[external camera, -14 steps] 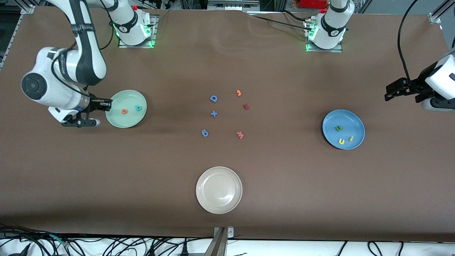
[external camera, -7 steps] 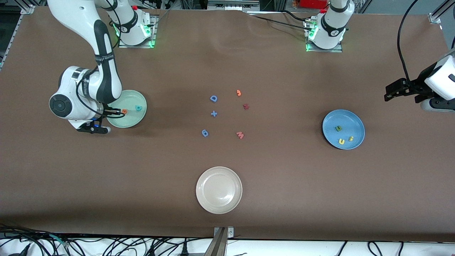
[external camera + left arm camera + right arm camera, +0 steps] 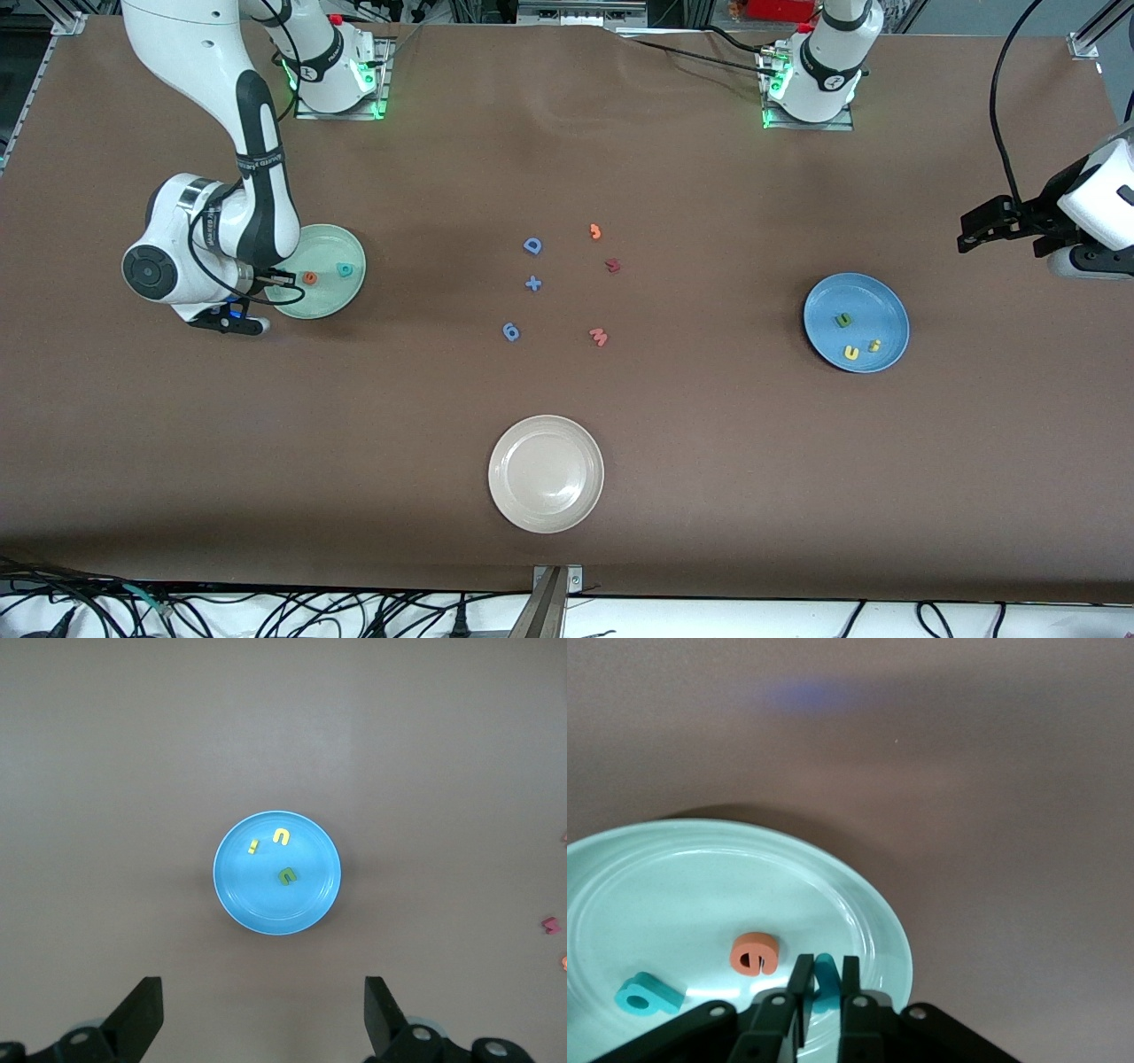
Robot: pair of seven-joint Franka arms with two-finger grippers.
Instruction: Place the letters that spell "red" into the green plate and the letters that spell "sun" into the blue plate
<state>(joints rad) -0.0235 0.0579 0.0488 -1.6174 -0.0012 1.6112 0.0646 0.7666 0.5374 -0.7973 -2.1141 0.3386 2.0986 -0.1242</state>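
My right gripper [image 3: 282, 276] hangs low over the green plate [image 3: 341, 244], at its edge toward the right arm's end of the table. In the right wrist view the gripper [image 3: 824, 967] is shut on a teal "r" [image 3: 826, 981] just above the plate [image 3: 673, 877]. An orange "e" [image 3: 755, 954] and a teal "d" [image 3: 648, 994] lie in the plate. The blue plate [image 3: 873, 297] holds a green "n" [image 3: 844, 320], a yellow "u" [image 3: 850, 353] and a yellow "i" [image 3: 874, 346]. My left gripper [image 3: 264, 1010] waits open, high above the table beside the blue plate [image 3: 266, 904].
Mid-table lie a blue "D" [image 3: 532, 245], a blue plus [image 3: 532, 283], a blue "6" [image 3: 510, 331], an orange "3" [image 3: 595, 231], a dark red piece [image 3: 612, 265] and a red "W" [image 3: 599, 337]. A cream-white plate [image 3: 546, 474] sits nearer the front camera.
My right arm has swung in from beside the green plate, bringing its gripper and the teal "r" over the plate's edge. The left arm has not moved.
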